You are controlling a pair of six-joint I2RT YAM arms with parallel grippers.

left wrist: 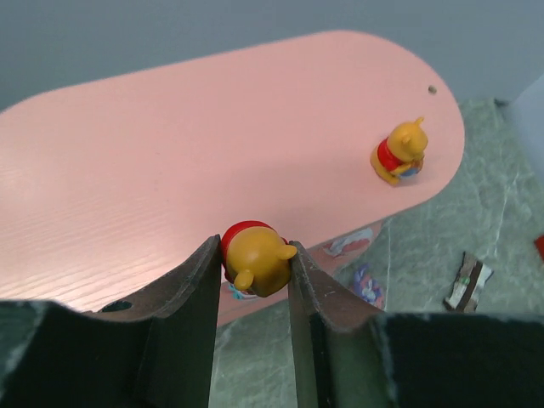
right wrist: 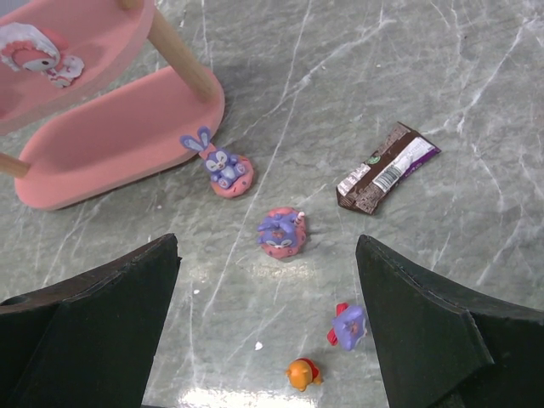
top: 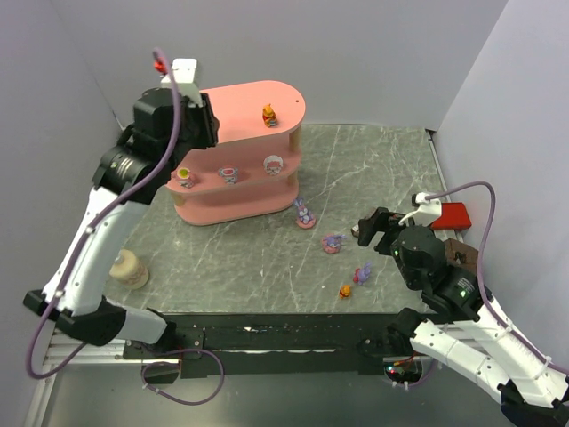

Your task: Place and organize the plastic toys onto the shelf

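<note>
Over the top tier of the pink shelf, the left gripper is clenching an orange-yellow bear between its fingers, close above the board and apparently about to set it down. Another bear is standing near the tier's rounded end. Three round figurines are sitting in a row on the middle tier. Four toys are lying on the table: three purple figurines and the last bear. The right gripper is hanging above them, spread wide and holding nothing. Judging by this, the sorting is sitting around halfway.
</note>
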